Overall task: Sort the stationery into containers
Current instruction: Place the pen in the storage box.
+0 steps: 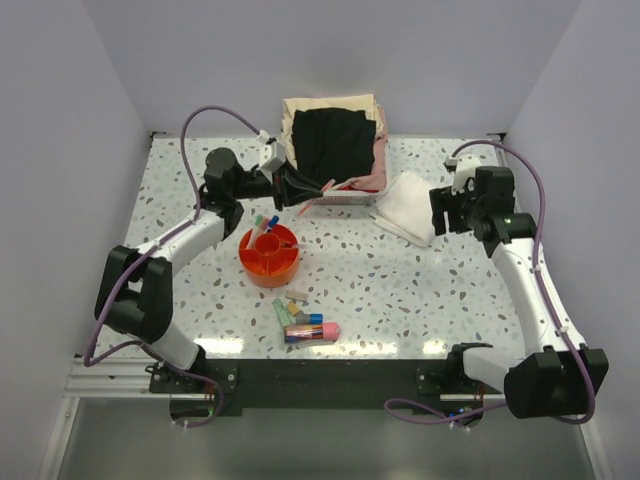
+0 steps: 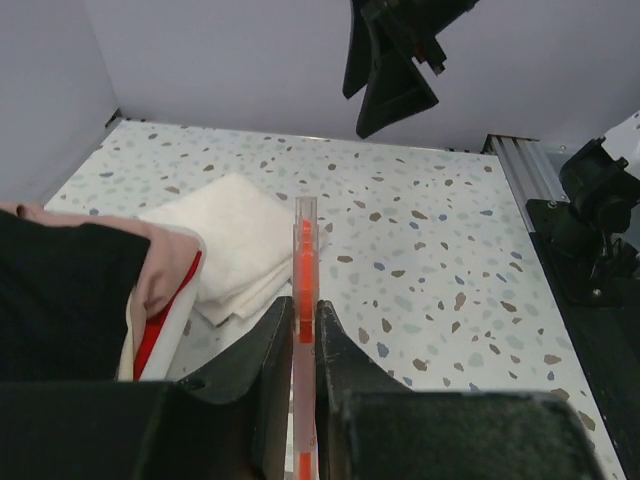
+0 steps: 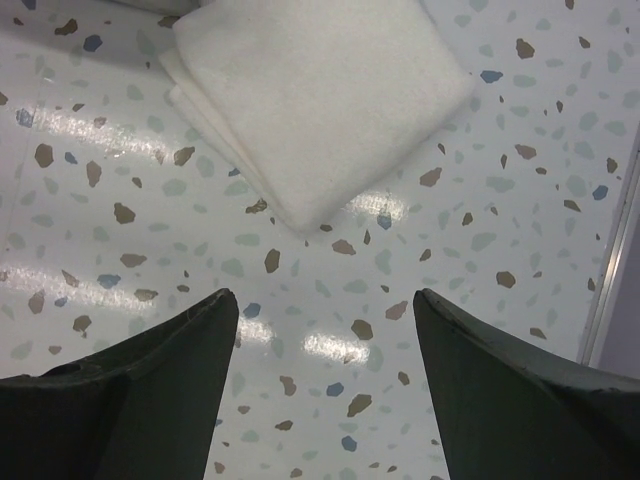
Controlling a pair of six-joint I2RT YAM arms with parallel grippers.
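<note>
Left fingers [image 2: 262, 365] pinched a thin orange-cored pen [image 2: 305, 250], pointing up-frame. Right fingers [image 3: 150, 400] spread above the table [image 3: 300, 290], white cloth [image 3: 320, 100] at upper frame

A white tabletop [image 1: 420, 290] speckled with brown, grey and blue chips is closed in by plain, pale lavender-grey walls [image 1: 330, 50] at the back and both sides. Overhead light leaves soft bright patches [image 3: 90, 125] on its glossy surface. A metal rail [image 1: 105, 377] runs along the near edge.

Basket [image 1: 330, 103] beside left claw [image 1: 318, 187], cloth [image 3: 320, 90] near right claw [image 3: 325, 295]
</note>
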